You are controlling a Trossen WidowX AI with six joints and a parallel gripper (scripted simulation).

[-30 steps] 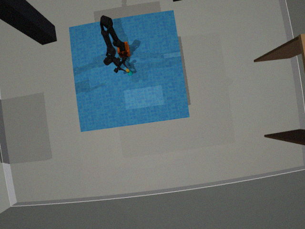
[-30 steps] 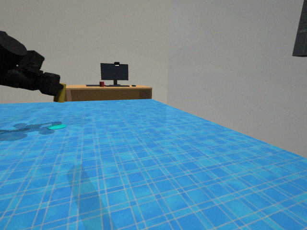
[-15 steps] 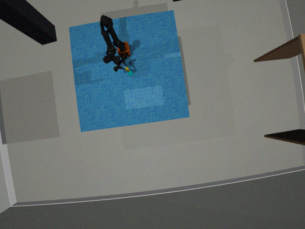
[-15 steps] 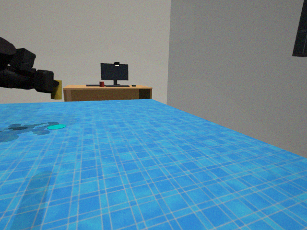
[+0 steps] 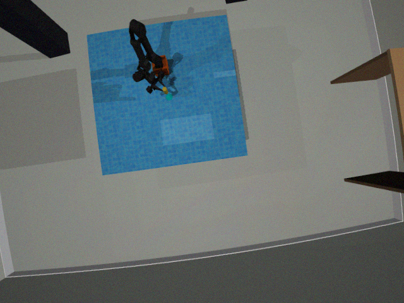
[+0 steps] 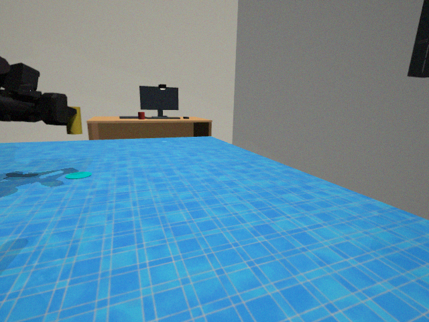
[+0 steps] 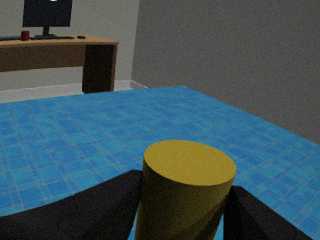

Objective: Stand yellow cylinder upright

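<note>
The yellow tall cylinder (image 7: 182,216) is up in the air, pinched between the two dark fingers of the hand (image 7: 183,227), one finger pressed on each side of its round wall, and from the wrist view its flat top face looks straight back at us. In the exterior view the cylinder (image 6: 75,120) stands close to upright, poking out just past the black hand (image 6: 66,119), well above the blue checked table (image 6: 221,221) with clear daylight under its lower end. Down on the table, almost directly below, lies the cyan circle (image 6: 78,174), a flat disc, and the shadow of the arm stretches across the checks right up to its left edge. From the top view the yellow spot of the cylinder (image 5: 165,89) sits just beside the cyan circle (image 5: 168,96), nearly touching it in that view, though the height of the cylinder makes it hard to say whether it hangs squarely over the disc. The black arm (image 5: 140,52) stands on its orange base on the table, its elbow bent out toward the far edge and folding back to the hand. Farther out, beyond the table, a wooden desk (image 6: 149,127) stands against the wall, carrying a dark monitor (image 6: 159,98) and a small red cup (image 6: 141,115).
</note>
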